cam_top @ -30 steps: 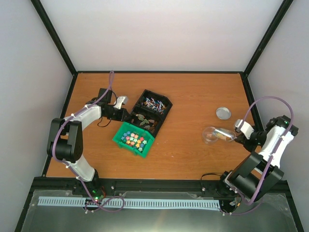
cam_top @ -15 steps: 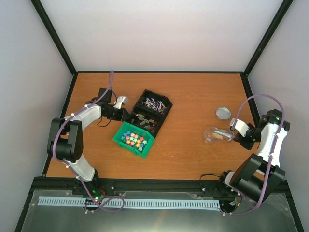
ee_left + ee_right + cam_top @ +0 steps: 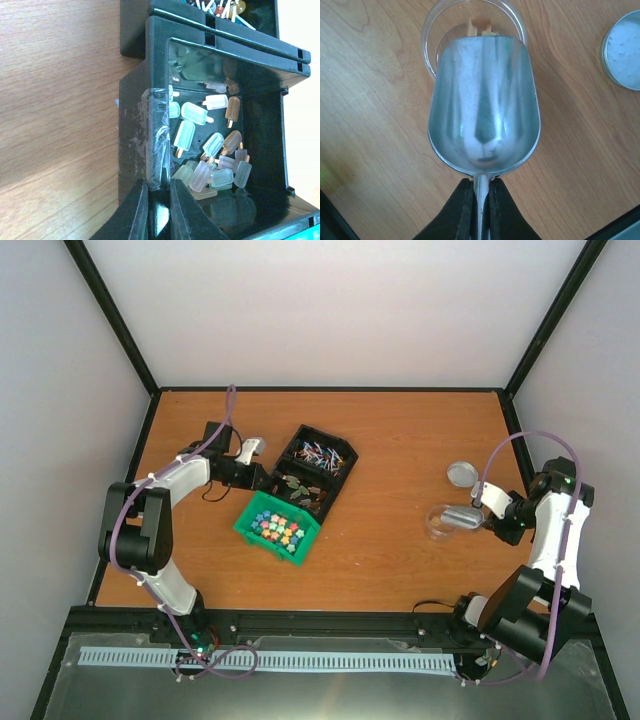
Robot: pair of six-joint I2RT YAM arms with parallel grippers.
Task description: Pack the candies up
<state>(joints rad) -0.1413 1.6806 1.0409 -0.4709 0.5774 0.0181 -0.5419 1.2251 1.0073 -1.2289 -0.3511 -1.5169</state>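
Two claws clamped, left claw [image 3: 159,184] on bin [image 3: 131,115] wall, right claw [image 3: 480,186] on scoop [image 3: 484,105] over jar [image 3: 434,40] rim

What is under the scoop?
A clear jar is under the scoop. Its far rim and a pale orange piece inside show. The scoop covers the rest, so other contents cannot be seen.

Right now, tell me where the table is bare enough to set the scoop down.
The table is bare between the green bin and the clear jar, and along the far edge behind the black bins. Crowded around jar and lid.
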